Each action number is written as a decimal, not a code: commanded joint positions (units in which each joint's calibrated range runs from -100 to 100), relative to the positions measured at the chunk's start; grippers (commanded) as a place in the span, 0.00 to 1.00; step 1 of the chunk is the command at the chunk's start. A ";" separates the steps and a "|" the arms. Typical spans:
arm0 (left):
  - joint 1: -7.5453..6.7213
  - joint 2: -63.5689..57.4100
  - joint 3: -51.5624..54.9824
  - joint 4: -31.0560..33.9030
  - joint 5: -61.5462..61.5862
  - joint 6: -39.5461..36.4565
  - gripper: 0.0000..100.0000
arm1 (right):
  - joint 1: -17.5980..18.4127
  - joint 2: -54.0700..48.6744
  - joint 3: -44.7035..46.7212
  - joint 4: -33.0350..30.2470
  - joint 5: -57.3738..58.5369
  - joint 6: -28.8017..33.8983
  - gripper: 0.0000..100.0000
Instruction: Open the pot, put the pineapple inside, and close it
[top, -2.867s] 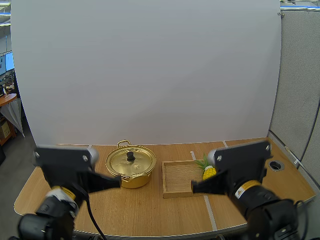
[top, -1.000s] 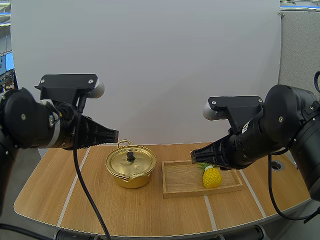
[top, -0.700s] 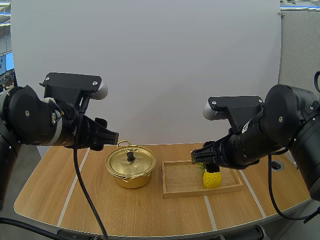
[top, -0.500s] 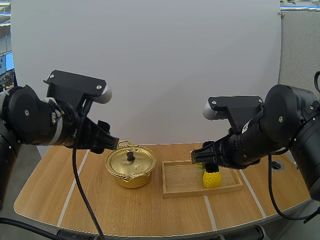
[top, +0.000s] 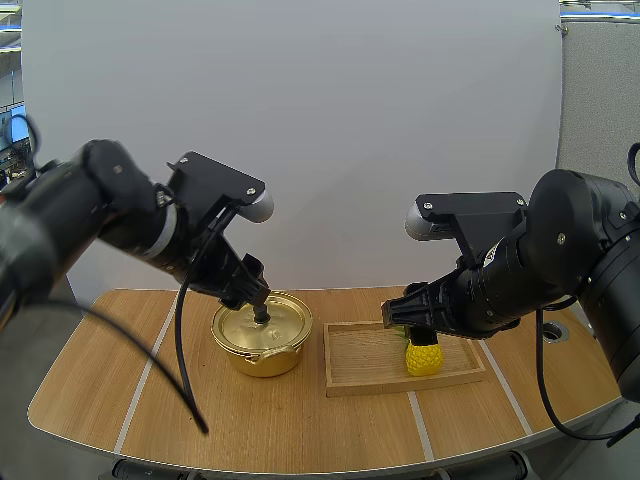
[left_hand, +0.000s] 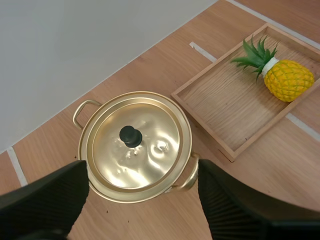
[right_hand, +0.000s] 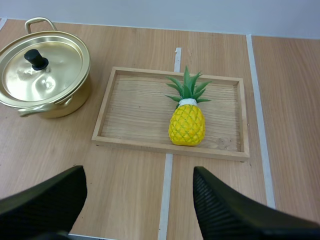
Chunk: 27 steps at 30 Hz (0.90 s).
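A gold pot (top: 262, 338) stands on the table with its lid on, a black knob (left_hand: 131, 135) at the lid's centre. My left gripper (top: 254, 287) hovers well above the lid; its fingers (left_hand: 52, 196) stand wide apart on either side of the pot (left_hand: 135, 145), holding nothing. To the right, a yellow pineapple (top: 424, 356) with green leaves lies in a wooden tray (top: 355, 366). My right gripper (top: 409, 318) hangs open above the tray, apart from the fruit. Beyond its spread fingers (right_hand: 227, 210) lie the pineapple (right_hand: 187, 124) and the tray (right_hand: 134, 116).
Pale tape lines (right_hand: 167, 190) run across the wooden table (top: 270, 420). The pot (right_hand: 45, 75) sits just left of the tray. Bare tabletop lies in front of both and at the far left. A round hole (top: 552, 330) is set in the table's right end.
Both grippers went from shut to open. My left arm swung right and up until its gripper came over the pot's lid. The right arm moved up.
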 joint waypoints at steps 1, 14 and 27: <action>-0.14 6.19 -3.48 -1.40 -0.99 1.00 1.00 | -0.17 -0.04 -0.36 0.95 0.00 0.05 1.00; -1.98 22.20 -6.11 0.66 -8.88 3.18 1.00 | -0.17 -0.04 -0.36 2.01 0.00 -0.07 1.00; -3.00 31.69 -10.68 1.16 -10.88 2.42 1.00 | -0.17 -0.04 -0.36 1.77 0.00 -0.07 1.00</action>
